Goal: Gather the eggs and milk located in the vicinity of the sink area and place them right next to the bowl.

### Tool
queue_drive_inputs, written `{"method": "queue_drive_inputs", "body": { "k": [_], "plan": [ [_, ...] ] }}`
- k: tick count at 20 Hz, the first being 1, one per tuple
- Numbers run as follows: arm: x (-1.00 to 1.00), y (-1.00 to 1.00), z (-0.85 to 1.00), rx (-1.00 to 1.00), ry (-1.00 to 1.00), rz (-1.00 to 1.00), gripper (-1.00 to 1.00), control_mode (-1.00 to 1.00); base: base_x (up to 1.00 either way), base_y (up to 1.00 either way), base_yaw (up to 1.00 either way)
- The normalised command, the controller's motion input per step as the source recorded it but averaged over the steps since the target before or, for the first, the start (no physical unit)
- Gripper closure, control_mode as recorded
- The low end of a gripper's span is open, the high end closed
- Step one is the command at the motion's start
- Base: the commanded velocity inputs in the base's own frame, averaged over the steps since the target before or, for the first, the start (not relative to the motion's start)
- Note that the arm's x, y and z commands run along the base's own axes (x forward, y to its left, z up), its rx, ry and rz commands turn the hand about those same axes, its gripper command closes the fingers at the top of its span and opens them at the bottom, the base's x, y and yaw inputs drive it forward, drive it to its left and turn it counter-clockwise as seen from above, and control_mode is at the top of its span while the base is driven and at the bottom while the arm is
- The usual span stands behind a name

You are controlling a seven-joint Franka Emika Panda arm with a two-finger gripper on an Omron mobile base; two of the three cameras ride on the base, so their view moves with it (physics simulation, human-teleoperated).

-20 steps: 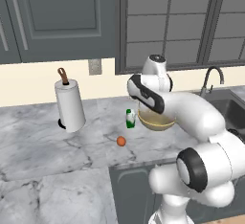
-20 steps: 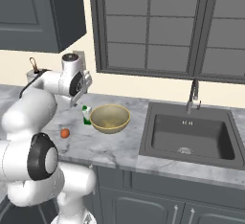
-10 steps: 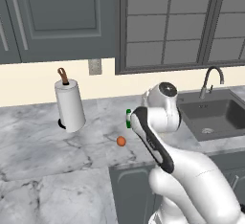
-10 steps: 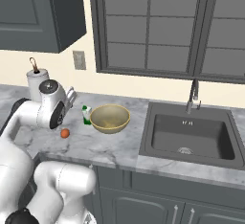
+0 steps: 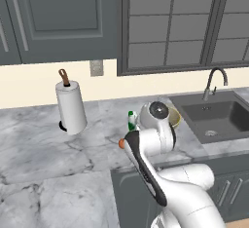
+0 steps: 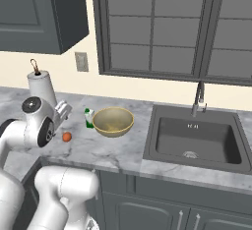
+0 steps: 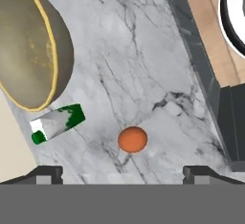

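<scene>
One orange-brown egg [image 7: 132, 139] lies on the marble counter, just ahead of the gap between my open gripper [image 7: 123, 173] fingertips, and nothing is held. The milk [image 7: 57, 122] carton stands close beside the tan bowl [image 7: 28, 50]. From the right base view, the gripper [image 6: 64, 110] hovers over the counter left of the milk [image 6: 89, 118] and bowl [image 6: 113, 121], above the egg [image 6: 66, 136]. In the left base view my arm covers part of the egg [image 5: 121, 144] and bowl [image 5: 173, 118]; the milk [image 5: 132, 120] shows beside it. A second egg is out of view.
The sink [image 6: 194, 138] with its faucet [image 6: 198, 96] lies right of the bowl. A tall paper towel roll [image 6: 42, 87] stands at the back left. The counter's front edge [image 7: 201, 74] runs close to the egg.
My arm has folded down and swung left, carrying the hand from beside the bowl and milk to above the egg. The objects have not moved.
</scene>
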Motion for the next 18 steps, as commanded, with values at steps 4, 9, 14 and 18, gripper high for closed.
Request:
{"method": "queue_drive_inputs", "body": {
  "k": [4,9,14,18],
  "plan": [
    [0.00,0.04,0.15,-0.03,0.04,0.11,-1.00,-1.00,0.00,0.00,0.00],
    [-0.15,0.09,0.17,-0.09,0.07,0.11,-1.00,-1.00,0.00,0.00,0.00],
    [0.01,0.05,0.10,-0.09,0.01,0.52,-1.00,-1.00,0.00,0.00,0.00],
    [0.03,0.00,0.00,-0.18,0.01,0.62,-1.00,-1.00,0.00,0.00,0.00]
  ]
}}
